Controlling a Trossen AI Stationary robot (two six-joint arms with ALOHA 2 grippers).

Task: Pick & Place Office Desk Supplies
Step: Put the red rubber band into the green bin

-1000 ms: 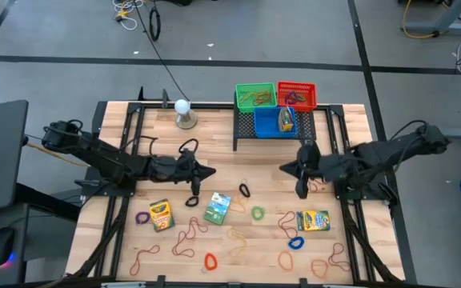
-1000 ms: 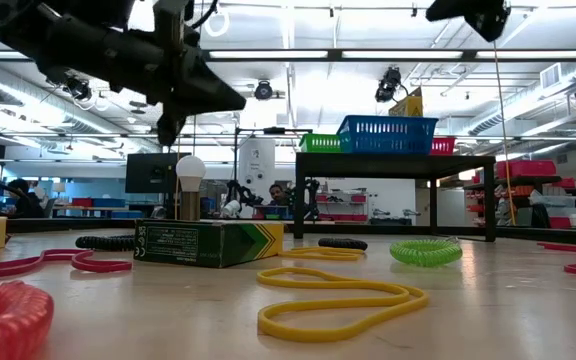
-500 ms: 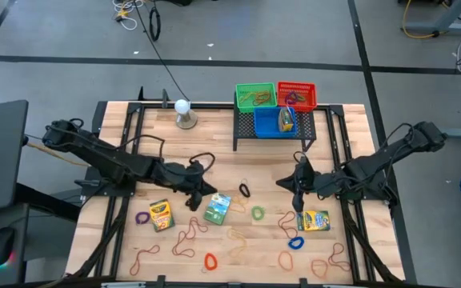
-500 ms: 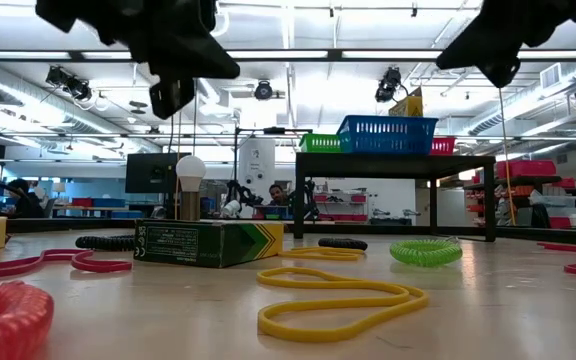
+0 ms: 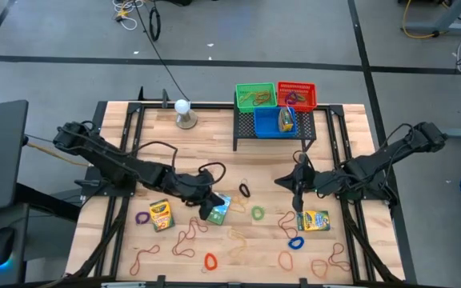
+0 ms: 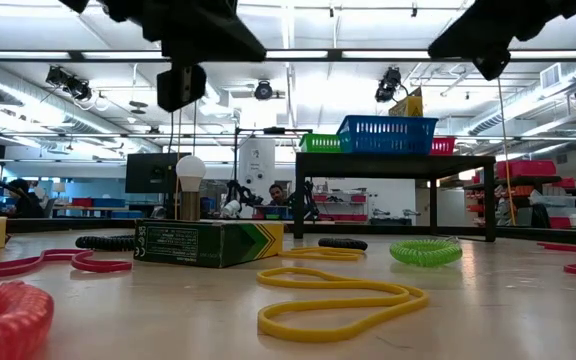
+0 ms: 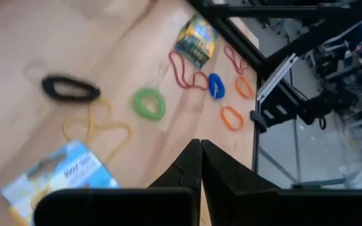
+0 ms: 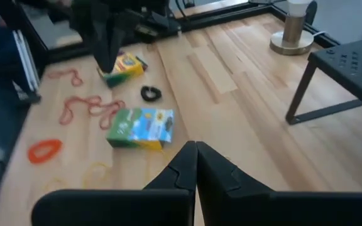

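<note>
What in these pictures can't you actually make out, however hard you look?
- Exact number of bands in the green bin and red bin: too small in the high view, hidden behind their walls in the low view.
- Print on the green crayon box: blurred in the left wrist view.
- The arms' upper parts: cut off by the low view's top edge.

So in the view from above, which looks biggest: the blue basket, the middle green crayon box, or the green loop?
1. Blue basket
2. Green crayon box, partly covered by the left gripper
3. Green loop
</note>
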